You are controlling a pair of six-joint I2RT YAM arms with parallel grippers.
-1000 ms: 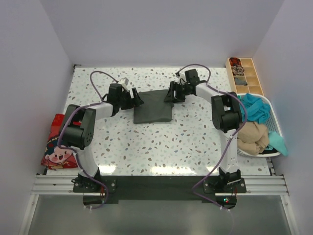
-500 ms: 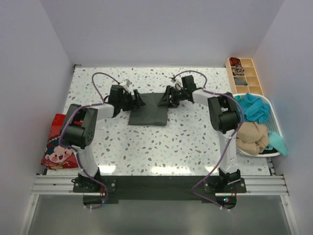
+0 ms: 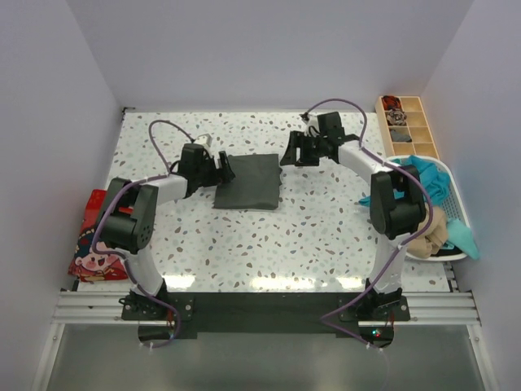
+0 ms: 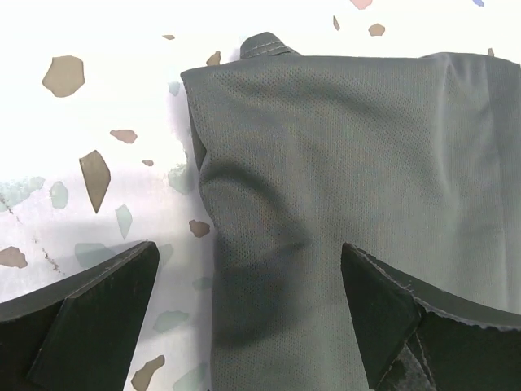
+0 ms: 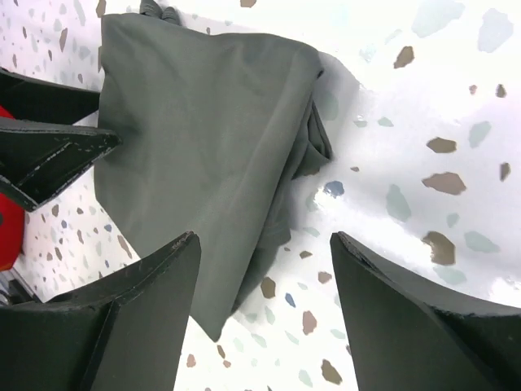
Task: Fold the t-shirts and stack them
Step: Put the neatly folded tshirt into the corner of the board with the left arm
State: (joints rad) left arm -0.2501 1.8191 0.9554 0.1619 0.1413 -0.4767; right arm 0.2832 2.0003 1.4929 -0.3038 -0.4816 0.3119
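Note:
A dark grey-green t-shirt (image 3: 248, 181) lies folded into a rectangle on the speckled table (image 3: 309, 228). My left gripper (image 3: 227, 168) is open at its left edge; in the left wrist view the shirt (image 4: 342, 163) fills most of the frame and the gripper (image 4: 248, 314) straddles the cloth's edge without pinching it. My right gripper (image 3: 287, 154) hangs open just off the shirt's far right corner. Its wrist view shows the shirt (image 5: 203, 122) ahead of the gripper (image 5: 264, 305), with bare table between the fingers. A red cartoon-print t-shirt (image 3: 96, 238) lies at the table's left edge.
A white basket (image 3: 444, 256) at the right edge holds a teal t-shirt (image 3: 423, 179) and a tan one (image 3: 435, 230). A wooden compartment box (image 3: 407, 126) stands at the back right. Walls close in the table on three sides.
Both grippers were at the shirt's two sides and shifted it slightly left. The right gripper has since drawn back off the cloth to the right, and the left gripper has opened wider.

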